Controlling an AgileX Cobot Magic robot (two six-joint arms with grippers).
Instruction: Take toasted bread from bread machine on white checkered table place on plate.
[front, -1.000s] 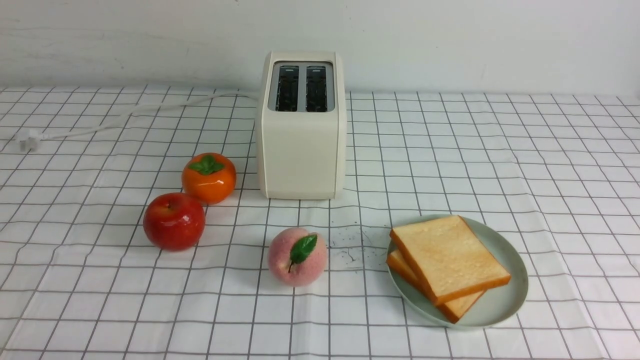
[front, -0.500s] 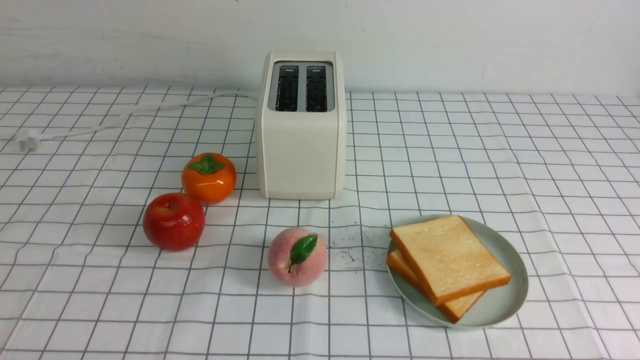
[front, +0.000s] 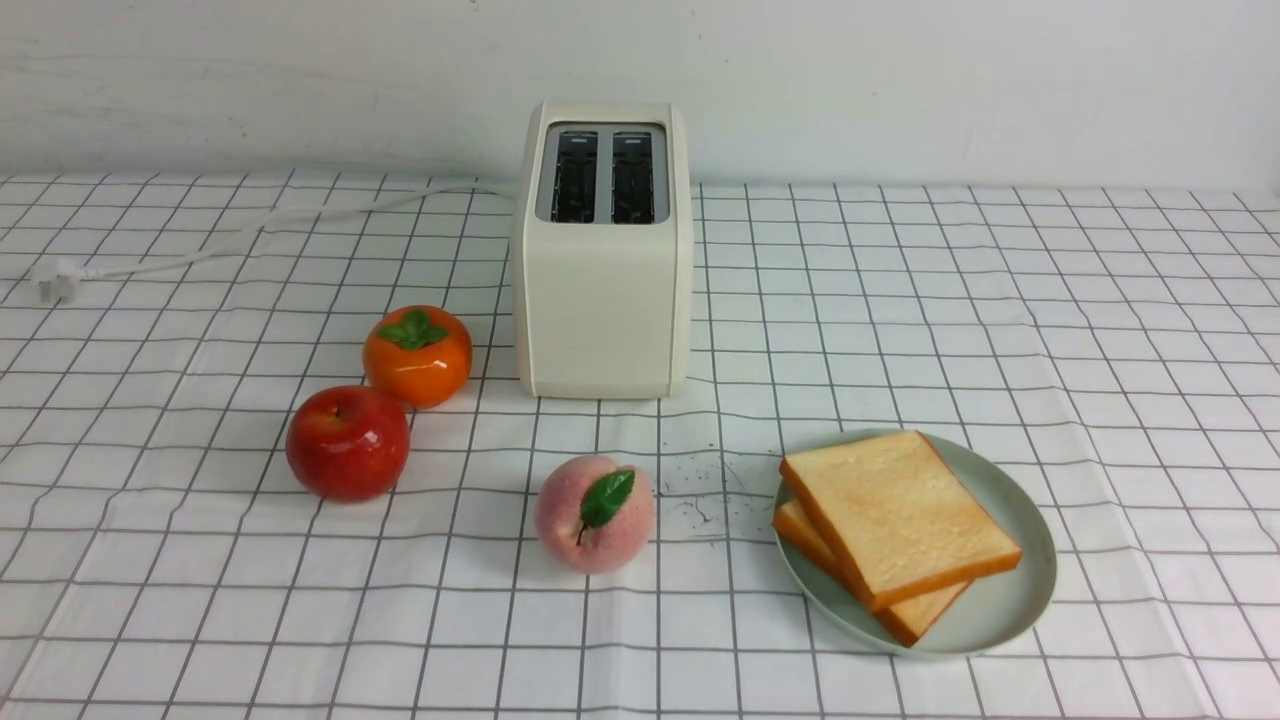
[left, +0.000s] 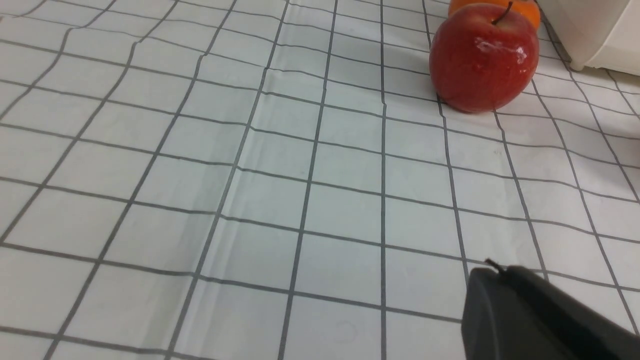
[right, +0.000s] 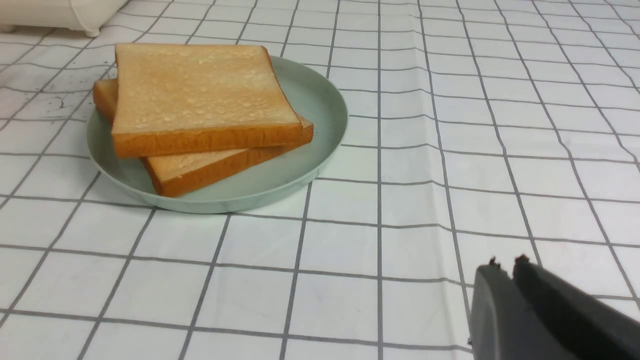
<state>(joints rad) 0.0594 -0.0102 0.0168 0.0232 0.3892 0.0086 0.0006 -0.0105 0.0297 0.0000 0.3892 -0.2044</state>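
Observation:
Two slices of toasted bread (front: 895, 515) lie stacked, slightly askew, on the mint-green plate (front: 1010, 610) at the front right of the white checkered table (front: 1000, 330). They also show in the right wrist view (right: 200, 95) on the plate (right: 320, 100). The bread machine (front: 603, 290) stands at the back centre with both dark slots empty. Neither arm shows in the front view. My left gripper (left: 492, 268) is shut and empty above bare cloth, near the red apple. My right gripper (right: 505, 262) is shut and empty, off to the side of the plate.
A red apple (front: 348, 442), an orange persimmon (front: 417, 355) and a pink peach (front: 595, 513) sit left and front of the toaster. The apple also shows in the left wrist view (left: 482, 57). A white cord and plug (front: 55, 280) trail to the back left.

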